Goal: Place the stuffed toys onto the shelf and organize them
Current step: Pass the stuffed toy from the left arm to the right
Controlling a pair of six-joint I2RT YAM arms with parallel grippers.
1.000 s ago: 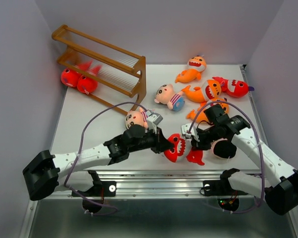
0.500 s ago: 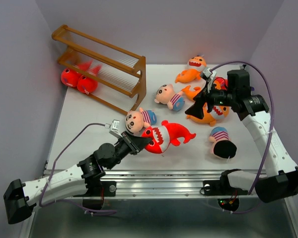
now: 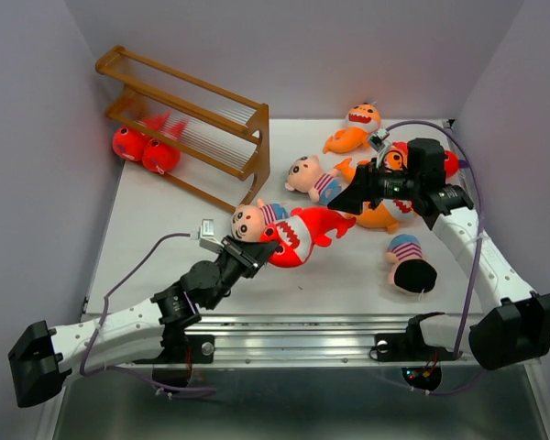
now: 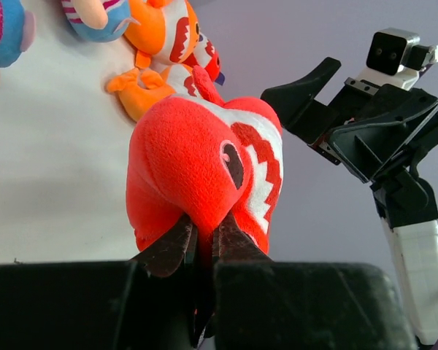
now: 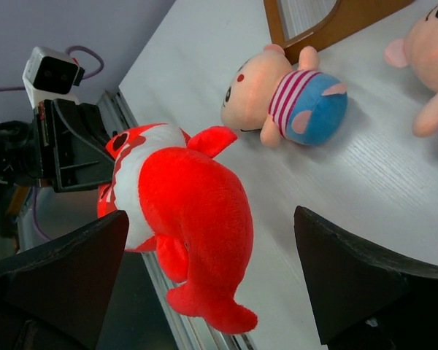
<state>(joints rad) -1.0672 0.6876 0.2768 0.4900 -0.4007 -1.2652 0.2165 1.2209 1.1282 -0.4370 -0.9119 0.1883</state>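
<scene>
The red shark (image 3: 298, 234) has passed from the right gripper (image 3: 350, 197), now spread wide and drawn clear on its right, to the left gripper (image 3: 254, 258), pinched narrowly on its plush near centre, well short of the far-left shelf (image 3: 260, 145), so carriage remains outstanding.

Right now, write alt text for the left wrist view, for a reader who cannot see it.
The left tool is shut on a red shark plush, pinching its lower edge, its white toothy mouth facing right. Behind it an orange shark lies on the white table, and the right arm stands at the right edge.
</scene>
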